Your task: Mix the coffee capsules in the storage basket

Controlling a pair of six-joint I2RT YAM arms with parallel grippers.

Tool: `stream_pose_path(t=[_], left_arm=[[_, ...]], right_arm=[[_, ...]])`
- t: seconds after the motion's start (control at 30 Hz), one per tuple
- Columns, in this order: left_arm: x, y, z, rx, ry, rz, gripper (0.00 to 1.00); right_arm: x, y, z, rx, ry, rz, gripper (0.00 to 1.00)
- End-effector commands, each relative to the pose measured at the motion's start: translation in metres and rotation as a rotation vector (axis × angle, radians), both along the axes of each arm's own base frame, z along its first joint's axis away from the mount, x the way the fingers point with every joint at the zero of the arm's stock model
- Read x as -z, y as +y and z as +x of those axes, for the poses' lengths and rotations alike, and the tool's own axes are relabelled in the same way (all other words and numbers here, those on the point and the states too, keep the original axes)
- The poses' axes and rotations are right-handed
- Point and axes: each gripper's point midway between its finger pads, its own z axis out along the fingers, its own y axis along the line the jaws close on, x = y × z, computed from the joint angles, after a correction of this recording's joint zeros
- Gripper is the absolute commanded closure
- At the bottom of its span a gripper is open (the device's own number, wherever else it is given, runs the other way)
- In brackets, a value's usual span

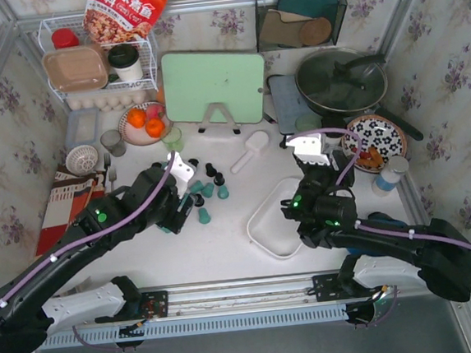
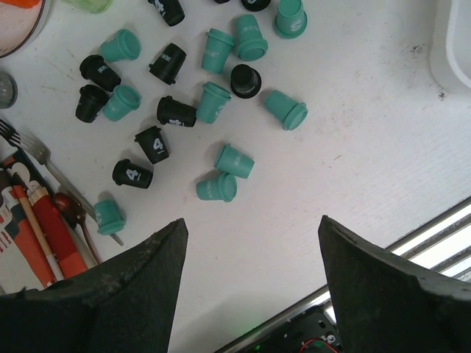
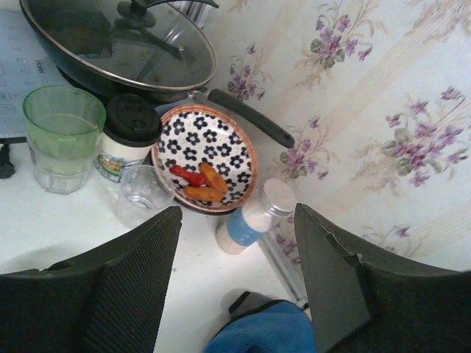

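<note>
Several teal and black coffee capsules [image 2: 213, 103] lie scattered on the white table, left of centre in the top view [image 1: 208, 191]. The white storage basket [image 1: 271, 223] sits right of them. No capsule shows in its visible part, and its rim appears at the left wrist view's top right [image 2: 458, 44]. My left gripper [image 2: 252, 222] is open and empty, above bare table just near of the capsules [image 1: 176, 208]. My right gripper [image 3: 237, 212] is open and empty, behind and right of the basket, and faces the table's right back corner.
A fork and spoon [image 2: 51, 184] lie left of the capsules. On the right stand a patterned bowl [image 3: 206, 158], a blue-label bottle [image 3: 250, 217], a small glass [image 3: 143, 193], a green cup [image 3: 62, 136], a lidded pan [image 3: 118, 44] and a blue cloth [image 3: 265, 331]. A white scoop [image 1: 251, 150] and a green board [image 1: 214, 87] are behind.
</note>
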Motion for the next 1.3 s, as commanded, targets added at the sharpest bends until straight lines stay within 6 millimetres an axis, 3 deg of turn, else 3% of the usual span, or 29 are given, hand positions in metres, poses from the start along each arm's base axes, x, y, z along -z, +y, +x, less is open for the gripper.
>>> stream_pose_path(t=[0.0, 0.2, 0.3, 0.43, 0.5, 0.53, 0.57, 0.6, 0.67, 0.77, 0.87, 1.0, 1.03, 1.1, 1.27], left_arm=[[-0.005, -0.001, 0.004, -0.015, -0.019, -0.014, 0.25], [-0.004, -0.004, 0.003, -0.003, -0.011, -0.018, 0.25], [-0.003, -0.005, 0.003, 0.0, -0.004, -0.02, 0.25], [-0.003, -0.008, 0.001, 0.005, 0.005, -0.031, 0.25], [-0.002, -0.009, 0.001, 0.007, 0.01, -0.036, 0.25], [-0.002, -0.011, 0.0, 0.009, 0.012, -0.043, 0.25], [-0.002, -0.012, 0.0, 0.008, 0.014, -0.049, 0.25], [-0.002, -0.013, 0.0, 0.009, 0.017, -0.054, 0.25], [-0.004, -0.015, -0.001, 0.008, 0.021, -0.068, 0.25], [-0.006, -0.015, 0.0, 0.002, 0.017, -0.071, 0.25], [-0.005, -0.011, 0.003, -0.013, 0.003, -0.055, 0.25], [-0.005, -0.011, 0.004, -0.022, 0.0, -0.06, 0.25], [-0.005, -0.012, 0.005, -0.023, -0.001, -0.063, 0.25], [-0.005, -0.012, 0.005, -0.021, -0.001, -0.058, 0.25], [-0.006, -0.004, 0.008, -0.035, -0.024, -0.021, 0.25]], right_arm=[[0.025, -0.007, -0.015, 0.05, -0.144, 0.424, 0.31], [0.042, -0.014, -0.013, 0.032, -0.273, 0.494, 0.22], [0.043, -0.024, -0.012, 0.045, -0.335, 0.522, 0.17], [0.028, -0.023, -0.006, -0.025, -0.424, 0.513, 0.16], [0.023, -0.005, 0.007, -0.103, -0.424, 0.484, 0.12], [0.018, 0.012, 0.021, -0.184, -0.431, 0.518, 0.08], [0.021, 0.046, 0.044, -0.398, -0.34, 0.582, 0.06], [0.031, 0.047, 0.054, -0.496, -0.238, 0.67, 0.06], [0.032, 0.015, 0.064, -0.469, -0.244, 0.861, 0.09], [0.051, -0.016, 0.064, -0.29, -0.166, 0.882, 0.08], [0.093, -0.028, 0.047, -0.088, 0.052, 0.891, 0.1], [0.146, -0.01, 0.022, 0.006, 0.302, 0.994, 0.12], [0.158, -0.004, 0.015, 0.01, 0.345, 1.027, 0.18], [0.177, 0.003, 0.001, 0.051, 0.392, 1.097, 0.28], [0.213, 0.005, -0.028, 0.174, 0.469, 1.175, 0.33]])
